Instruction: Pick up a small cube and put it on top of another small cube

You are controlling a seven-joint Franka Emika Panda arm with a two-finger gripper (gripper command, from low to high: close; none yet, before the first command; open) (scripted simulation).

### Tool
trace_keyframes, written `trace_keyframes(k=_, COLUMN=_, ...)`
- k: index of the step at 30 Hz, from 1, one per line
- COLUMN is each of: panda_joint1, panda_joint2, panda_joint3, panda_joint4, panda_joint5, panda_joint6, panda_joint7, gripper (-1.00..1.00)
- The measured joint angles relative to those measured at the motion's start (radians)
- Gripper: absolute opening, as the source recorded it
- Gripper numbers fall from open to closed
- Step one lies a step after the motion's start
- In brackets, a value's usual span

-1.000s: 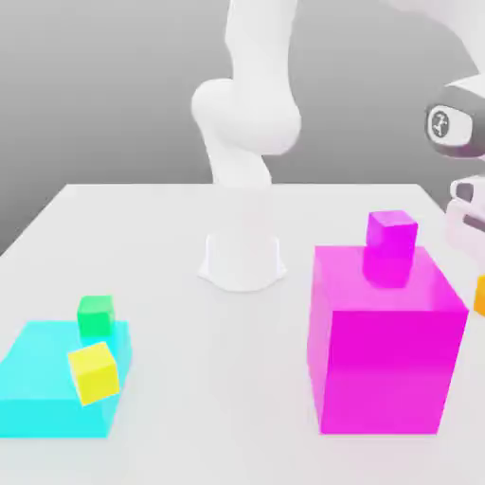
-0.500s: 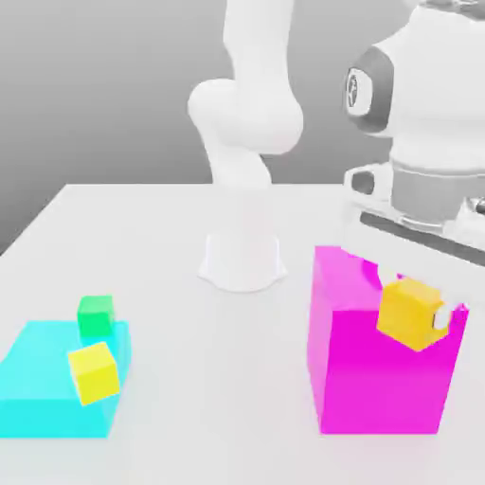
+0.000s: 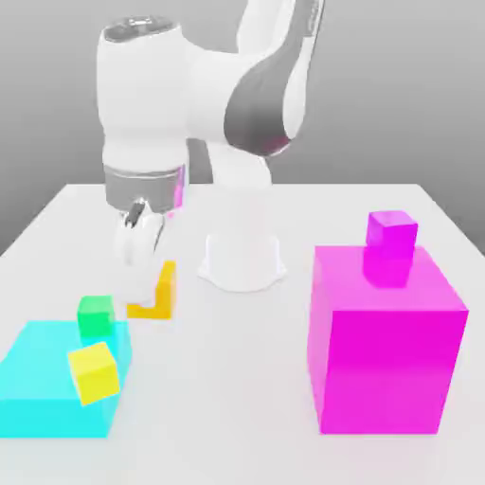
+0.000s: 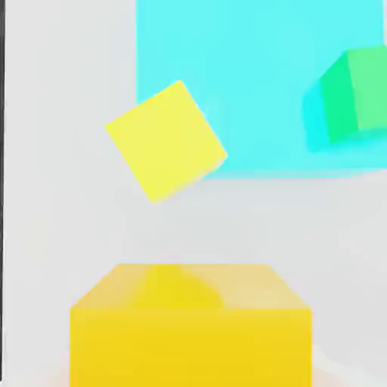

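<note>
Your gripper (image 3: 154,284) is clamped on the small cube (image 3: 157,293), held aloft; the green cube (image 3: 95,314) and lemon-yellow cube (image 3: 94,371) lie just below it: pickup done, stacking remains

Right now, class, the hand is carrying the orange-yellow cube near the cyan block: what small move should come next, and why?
Probably carry the hand, shut on the orange-yellow cube, a little further towards the exterior view's left, until it hangs over a small cube on the cyan block. The lemon-yellow cube is the nearest; it sits tilted at the block's edge.
</note>
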Motion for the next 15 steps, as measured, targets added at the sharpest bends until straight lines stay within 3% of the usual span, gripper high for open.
trace_keyframes(k=6, panda_joint1=-0.101, panda_joint2=-0.053, panda_joint3=-0.135, panda_joint4=-0.089, panda_joint5=0.034, panda_joint6=-0.005, panda_joint7=-0.02, gripper=-1.0)
trace_keyframes(k=11, panda_joint1=-0.173, panda_joint2=0.097, panda_joint3=-0.081, panda_joint4=-0.129, panda_joint5=0.0, panda_joint6=0.188, panda_joint7=0.013, gripper=-1.0)
trace_keyframes(k=12, panda_joint1=-0.185, panda_joint2=0.133, panda_joint3=-0.067, panda_joint4=-0.137, panda_joint5=-0.011, panda_joint6=0.23, panda_joint7=0.023, gripper=1.0)
trace_keyframes(k=15, panda_joint1=-0.185, panda_joint2=0.133, panda_joint3=-0.067, panda_joint4=-0.137, panda_joint5=-0.011, panda_joint6=0.23, panda_joint7=0.023, gripper=1.0)
